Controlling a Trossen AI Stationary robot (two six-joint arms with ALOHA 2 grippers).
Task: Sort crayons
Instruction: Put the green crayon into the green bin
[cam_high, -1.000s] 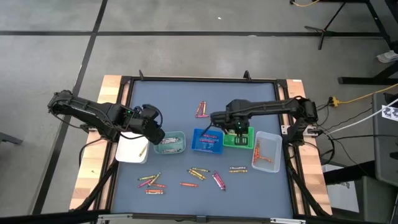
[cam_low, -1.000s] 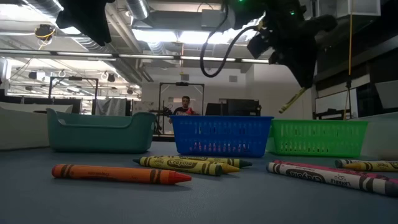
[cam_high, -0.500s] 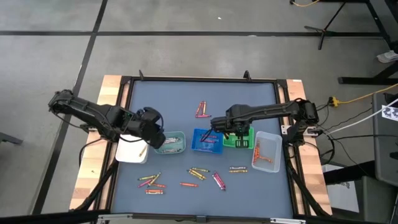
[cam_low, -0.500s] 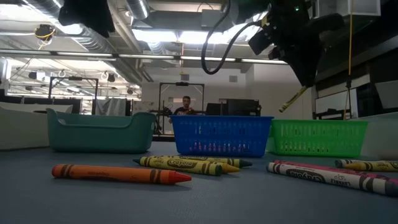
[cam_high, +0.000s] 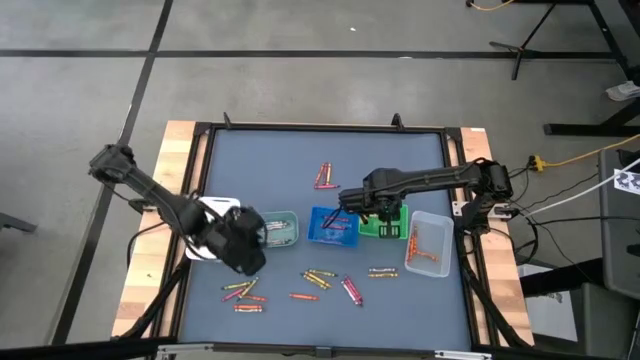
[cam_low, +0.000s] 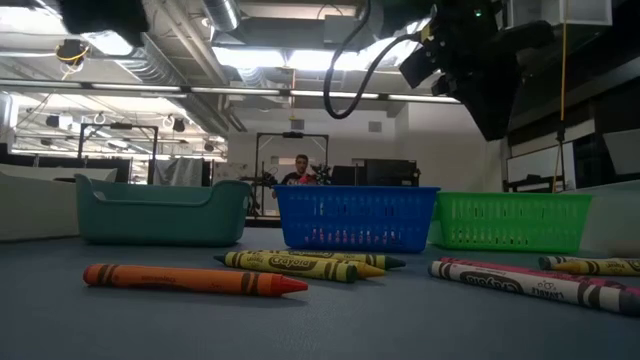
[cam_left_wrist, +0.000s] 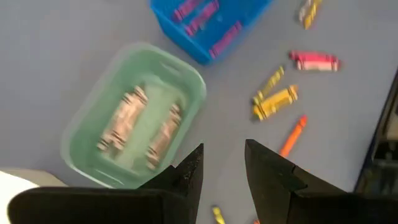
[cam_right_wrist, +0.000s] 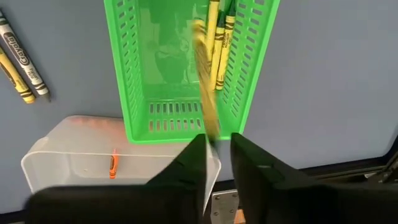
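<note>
Right gripper (cam_right_wrist: 217, 163) above green basket (cam_right_wrist: 140, 118), fingers parted, yellow crayon (cam_right_wrist: 205, 93) dropping just past them. Left gripper (cam_left_wrist: 222, 171) unclenched, empty, beside teal tray (cam_left_wrist: 87, 124).

Right gripper (cam_right_wrist: 217, 163) hangs above the slotted basket (cam_right_wrist: 132, 74), crayons (cam_right_wrist: 219, 43) lying in it, a clear tray (cam_right_wrist: 56, 158) beside; left gripper (cam_left_wrist: 222, 168) hovers near a round-cornered tray (cam_left_wrist: 93, 118), loose crayons (cam_left_wrist: 277, 102) just beyond

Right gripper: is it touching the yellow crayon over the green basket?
Cannot tell. Right wrist view: the yellow crayon hangs over the green basket, its near end vanishing at the right gripper; no contact or gap shows plainly.
</note>
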